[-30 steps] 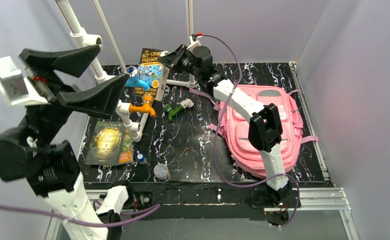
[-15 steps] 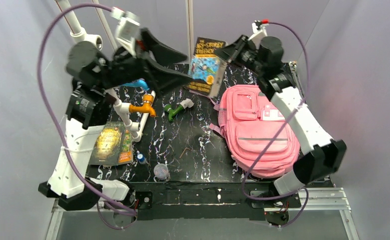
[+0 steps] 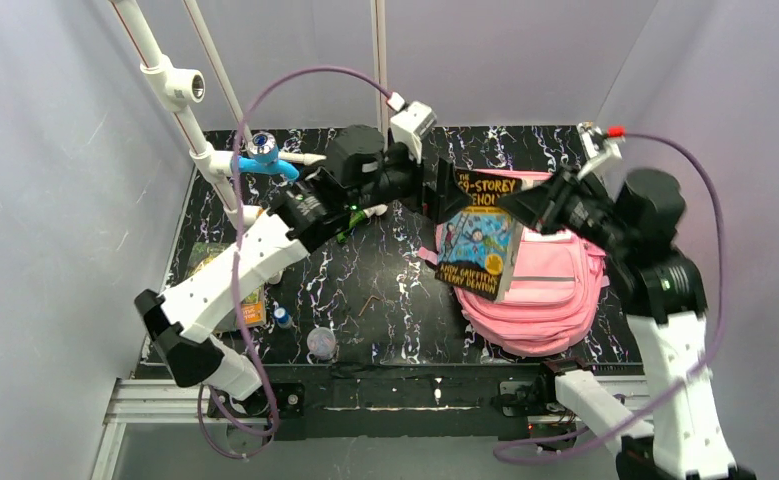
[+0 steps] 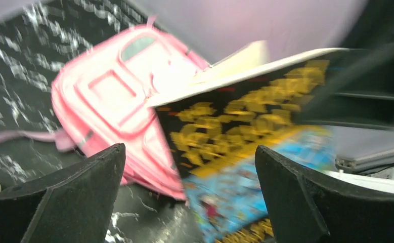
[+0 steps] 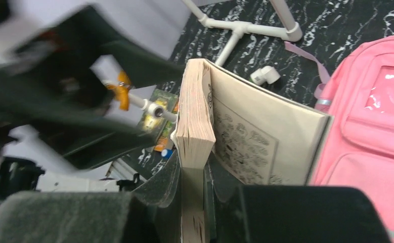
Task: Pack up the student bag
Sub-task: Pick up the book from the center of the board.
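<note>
The student bag [image 3: 555, 295] is a large pink backpack lying flat on the right of the black marbled table, also seen in the left wrist view [image 4: 108, 96] and the right wrist view [image 5: 382, 131]. My right gripper [image 3: 518, 210] is shut on a thick paperback book [image 3: 478, 245] and holds it in the air over the bag's left side. In the right wrist view the jaws [image 5: 194, 202] pinch the page block [image 5: 194, 126], and the cover hangs open. My left gripper [image 3: 441, 192] stands wide open beside the book's upper left corner. The book [image 4: 245, 136] lies beyond its fingers [image 4: 189, 202], not between them.
A second book [image 3: 250, 305] lies at the table's left edge, partly under the left arm. A white pipe frame [image 3: 190, 130] with a blue fitting [image 3: 270, 160] stands at the back left. A small blue cap [image 3: 281, 316], a clear lid [image 3: 321, 343] and an Allen key [image 3: 369, 302] lie near the front.
The right arm carried the book from the back of the table forward and up over the bag. The left arm swung from the left side to the middle, its gripper open beside the book.
</note>
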`<state>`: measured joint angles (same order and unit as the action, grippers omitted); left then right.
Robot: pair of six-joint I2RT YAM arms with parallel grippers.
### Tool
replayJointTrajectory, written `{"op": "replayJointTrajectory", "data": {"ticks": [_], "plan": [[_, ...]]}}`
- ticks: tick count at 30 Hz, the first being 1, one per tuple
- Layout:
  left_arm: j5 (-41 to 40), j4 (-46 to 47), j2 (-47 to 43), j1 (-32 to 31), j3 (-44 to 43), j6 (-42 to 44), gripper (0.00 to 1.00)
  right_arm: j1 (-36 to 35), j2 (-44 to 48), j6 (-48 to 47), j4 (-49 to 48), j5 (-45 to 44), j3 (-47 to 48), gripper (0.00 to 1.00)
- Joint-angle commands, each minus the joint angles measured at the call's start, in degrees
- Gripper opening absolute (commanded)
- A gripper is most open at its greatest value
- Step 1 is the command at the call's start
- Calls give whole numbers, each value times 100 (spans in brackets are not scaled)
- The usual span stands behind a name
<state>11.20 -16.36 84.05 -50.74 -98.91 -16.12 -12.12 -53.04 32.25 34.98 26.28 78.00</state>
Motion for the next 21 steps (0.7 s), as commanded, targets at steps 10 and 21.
{"op": "replayJointTrajectory", "data": {"ticks": [10, 21], "plan": [[2509, 1879, -553, 926, 1390, -3277, 99, -7, 1063, 2071, -2106, 602, -848, 1], [3669, 1909, -754, 916, 1463, -3499, 78, -5, 937, 3078, -3923, 797, -1478, 1]]}}
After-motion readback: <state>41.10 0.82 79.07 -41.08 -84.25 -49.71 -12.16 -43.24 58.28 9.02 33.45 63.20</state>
